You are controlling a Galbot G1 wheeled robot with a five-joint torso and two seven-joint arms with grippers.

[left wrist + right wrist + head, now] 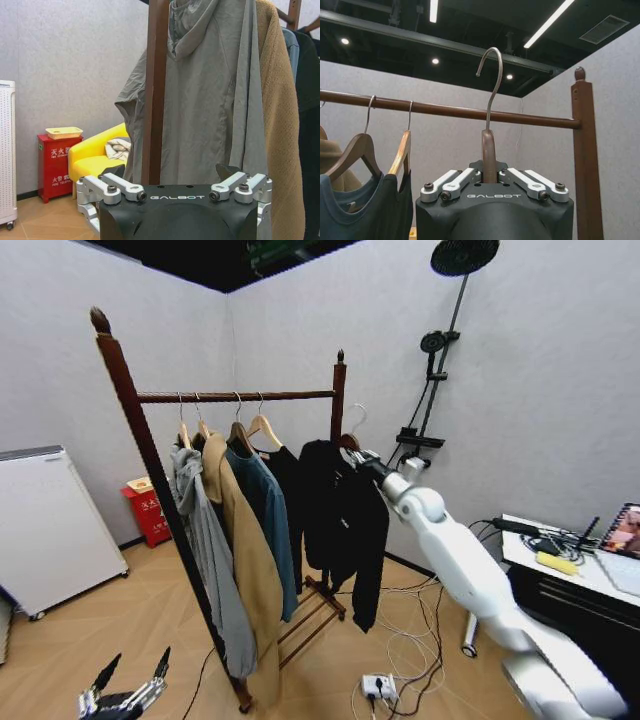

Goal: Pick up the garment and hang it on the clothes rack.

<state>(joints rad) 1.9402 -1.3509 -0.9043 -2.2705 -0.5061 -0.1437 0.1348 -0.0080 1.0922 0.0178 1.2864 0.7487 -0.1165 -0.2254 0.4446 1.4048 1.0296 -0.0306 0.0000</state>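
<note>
My right gripper (362, 457) is raised out in front of me, clamped on the neck of the wooden hanger (489, 150) that carries the garment (345, 525) — the long black jacket hangs straight down below my fingers, clear of the floor. Above my grip the hanger's metal hook (490, 80) rises free; it is not over the rail, which runs just beyond it. The clothes rack (130, 400) stands ahead of this hand, its far post (584, 150) just to one side, a dark blue jacket (268, 520), a tan coat (245, 560) and a grey hoodie (210, 100) already on it. My left gripper (125, 695) hangs low — fingers spread, holding nothing.
</note>
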